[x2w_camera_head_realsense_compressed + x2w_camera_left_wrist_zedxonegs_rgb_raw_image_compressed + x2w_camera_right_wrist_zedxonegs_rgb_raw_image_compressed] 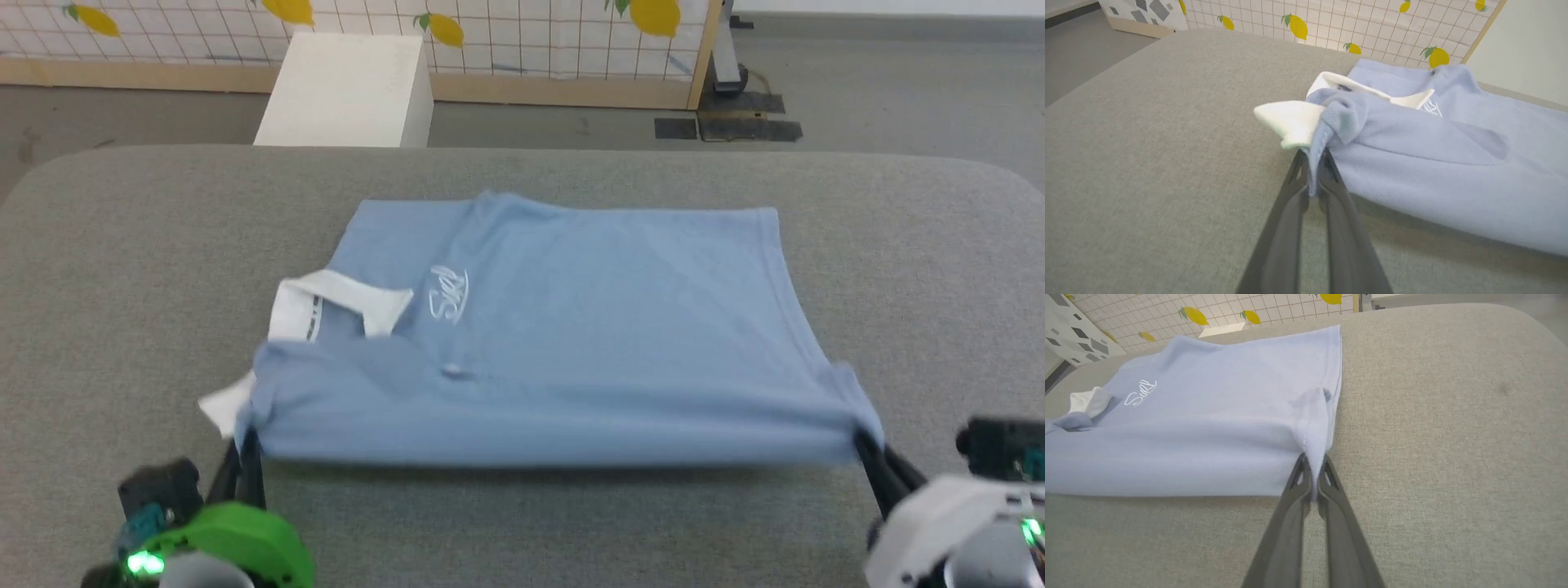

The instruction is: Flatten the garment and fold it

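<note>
In the head view both claws are cut off by the bottom edge of the picture, and their fingertips are hidden under the near edge of the shirt (571, 327). The white lettering (449, 296) on the chest is too blurred to read. A small pale spot below it could be a button, but this cannot be told. The sleeves cannot be told apart from the rest of the blue cloth.

The left claw (245, 447) is pressed together on the shirt's near corner at the collar end. In the left wrist view a bunch of blue cloth is pinched between its two dark fingers (1286, 228), and a white collar (1290, 120) tip sticks out just past the fingertips, a little to their left. The right claw (864, 447) is likewise closed on the near corner at the hem end. Its wrist view shows a thin fold of cloth held between the tips, with the hem running straight away from them.

The shirt lies ahead of both claws and is stretched between them, front side up on the grey table (122, 286). Its collar end is toward the left claw and its hem toward the right. The edge nearest the claws is raised off the table, with a dark shadow beneath it, while the far part rests flat.
</note>
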Robot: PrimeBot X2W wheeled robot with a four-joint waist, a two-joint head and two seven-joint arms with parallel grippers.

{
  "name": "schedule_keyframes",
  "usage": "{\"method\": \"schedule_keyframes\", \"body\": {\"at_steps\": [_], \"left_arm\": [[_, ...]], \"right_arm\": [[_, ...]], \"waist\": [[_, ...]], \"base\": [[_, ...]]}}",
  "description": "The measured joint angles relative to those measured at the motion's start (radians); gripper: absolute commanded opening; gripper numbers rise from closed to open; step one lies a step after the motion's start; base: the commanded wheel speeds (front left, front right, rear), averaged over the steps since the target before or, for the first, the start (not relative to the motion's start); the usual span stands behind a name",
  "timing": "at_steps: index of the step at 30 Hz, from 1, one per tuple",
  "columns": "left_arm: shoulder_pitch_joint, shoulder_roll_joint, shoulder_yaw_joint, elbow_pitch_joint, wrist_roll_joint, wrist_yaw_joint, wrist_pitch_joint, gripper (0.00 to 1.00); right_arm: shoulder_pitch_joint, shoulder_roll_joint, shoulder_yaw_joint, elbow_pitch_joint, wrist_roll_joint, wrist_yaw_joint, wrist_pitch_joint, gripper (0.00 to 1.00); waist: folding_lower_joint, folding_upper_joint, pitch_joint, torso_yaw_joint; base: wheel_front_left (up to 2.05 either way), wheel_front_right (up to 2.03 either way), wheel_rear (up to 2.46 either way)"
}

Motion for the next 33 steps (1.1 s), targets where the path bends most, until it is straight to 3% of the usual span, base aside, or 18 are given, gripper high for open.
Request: {"method": "schedule_keyframes", "body": {"at_steps": [8,13,17,18,19,20,25,30,33], "left_arm": [[0.168,0.022,-0.046,-0.047,-0.025,0.015,0.143,0.0],[0.174,0.026,-0.074,-0.003,-0.047,-0.013,0.172,0.0],[0.166,0.025,-0.084,0.042,-0.06,-0.036,0.184,0.0],[0.162,0.025,-0.084,0.05,-0.063,-0.037,0.187,0.0],[0.158,0.023,-0.082,0.059,-0.069,-0.039,0.188,0.45],[0.155,0.022,-0.081,0.067,-0.075,-0.043,0.192,1.0],[0.136,0.029,-0.074,0.051,-0.107,-0.077,0.205,1.0],[0.033,0.112,-0.065,-0.02,-0.04,-0.127,0.131,1.0],[-0.073,0.165,-0.077,-0.036,0.035,-0.177,0.067,1.0]], "right_arm": [[0.213,0.002,-0.056,-0.011,0.022,0.001,0.184,0.0],[0.217,0.002,-0.056,0.086,0.021,0.0,0.182,0.0],[0.205,0.0,-0.038,0.174,0.031,0.0,0.119,0.0],[0.201,0.0,-0.036,0.189,0.034,0.0,0.101,0.16],[0.196,-0.001,-0.03,0.204,0.042,0.0,0.084,0.27],[0.193,-0.002,-0.022,0.214,0.046,0.0,0.063,1.0],[0.165,0.0,0.008,0.223,0.058,0.0,-0.06,1.0],[0.118,0.0,0.033,0.174,0.029,0.0,-0.258,1.0],[0.083,-0.001,0.047,0.15,0.006,0.0,-0.378,1.0]], "waist": [[0.0,0.0,-0.012,0.013],[0.0,0.0,-0.011,0.014],[0.0,0.0,-0.014,0.011],[0.0,0.0,-0.015,0.01],[0.0,0.0,-0.015,0.008],[0.0,0.0,-0.016,0.007],[0.0,0.0,-0.022,0.001],[0.0,0.0,-0.02,-0.012],[0.0,0.0,-0.007,-0.024]], "base": [[0.0,0.0,0.0],[0.0,0.0,0.0],[0.0,0.0,0.0],[0.0,0.0,0.0],[0.0,0.0,0.0],[0.0,0.0,0.0],[0.0,0.0,0.0],[0.0,0.0,0.0],[0.0,0.0,0.0]]}}
